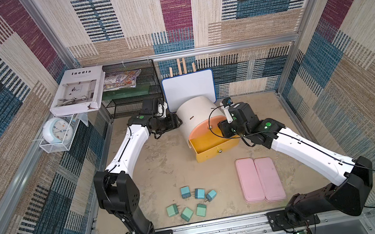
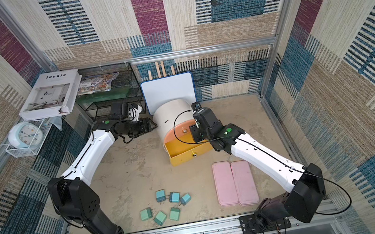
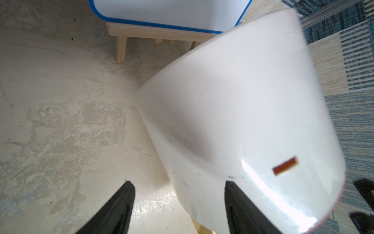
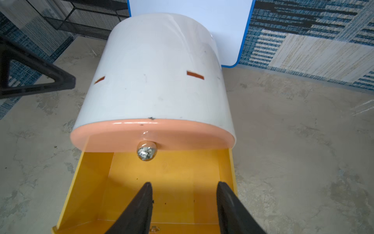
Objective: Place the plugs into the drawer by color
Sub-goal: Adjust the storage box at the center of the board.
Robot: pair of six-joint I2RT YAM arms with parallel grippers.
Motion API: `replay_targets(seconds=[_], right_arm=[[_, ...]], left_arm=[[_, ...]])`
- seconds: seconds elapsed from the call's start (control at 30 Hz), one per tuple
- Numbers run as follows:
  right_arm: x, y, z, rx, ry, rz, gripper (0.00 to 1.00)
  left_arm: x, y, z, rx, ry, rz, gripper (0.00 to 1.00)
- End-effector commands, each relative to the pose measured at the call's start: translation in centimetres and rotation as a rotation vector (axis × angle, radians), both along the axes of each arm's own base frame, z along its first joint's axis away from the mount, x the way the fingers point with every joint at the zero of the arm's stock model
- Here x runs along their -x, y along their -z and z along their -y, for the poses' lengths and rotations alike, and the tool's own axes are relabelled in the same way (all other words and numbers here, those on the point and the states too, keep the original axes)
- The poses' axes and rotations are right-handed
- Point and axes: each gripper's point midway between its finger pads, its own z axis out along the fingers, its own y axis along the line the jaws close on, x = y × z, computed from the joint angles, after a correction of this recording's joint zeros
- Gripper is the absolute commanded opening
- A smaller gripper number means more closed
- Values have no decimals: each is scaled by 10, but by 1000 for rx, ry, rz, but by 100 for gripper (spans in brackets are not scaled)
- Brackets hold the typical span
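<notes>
In both top views the drawer cabinet (image 1: pixel 193 114) has its yellow drawer (image 1: pixel 211 155) pulled out and bare. Three blue plugs (image 1: pixel 199 193) and three green plugs (image 1: pixel 187 214) lie flat on the counter (image 1: pixel 163 165), well out in front of the cabinet; no pink ones show.

Left wrist: my left jaws stand open, one finger at the drawer cabinet (image 3: pixel 242 111).

Right wrist: my right jaws hang open and empty over the yellow drawer (image 4: pixel 162 182), facing the cabinet. The plugs lie behind them, and this free arm seems the one to fetch.
</notes>
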Motion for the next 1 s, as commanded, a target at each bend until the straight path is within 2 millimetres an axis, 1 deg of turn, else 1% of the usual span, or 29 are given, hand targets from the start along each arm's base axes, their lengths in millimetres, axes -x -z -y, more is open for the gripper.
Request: replay_targets(seconds=[0.0, 0.07, 0.17, 0.3, 0.5, 0.6, 0.8, 0.97], right_arm=[[-5, -8, -9, -94, -78, 15, 54], [-5, -6, -14, -111, -110, 15, 54], [-4, 1, -25, -135, -167, 12, 53], [-8, 13, -38, -144, -214, -3, 52], [-14, 25, -57, -163, -269, -47, 51], [-16, 26, -66, -176, -289, -55, 50], [-11, 29, -90, -179, -332, -68, 50], [-8, 29, -104, -180, -353, -65, 50]], left_arm=[[8, -17, 9, 33, 42, 37, 75], [14, -23, 13, 50, 67, 47, 75], [19, -24, 18, 59, 96, 48, 75], [18, -20, 20, 66, 100, 34, 75], [16, -21, 23, 69, 102, 33, 75], [15, -20, 22, 65, 98, 32, 75], [15, -16, 21, 55, 94, 27, 75], [14, -15, 20, 48, 95, 29, 75]])
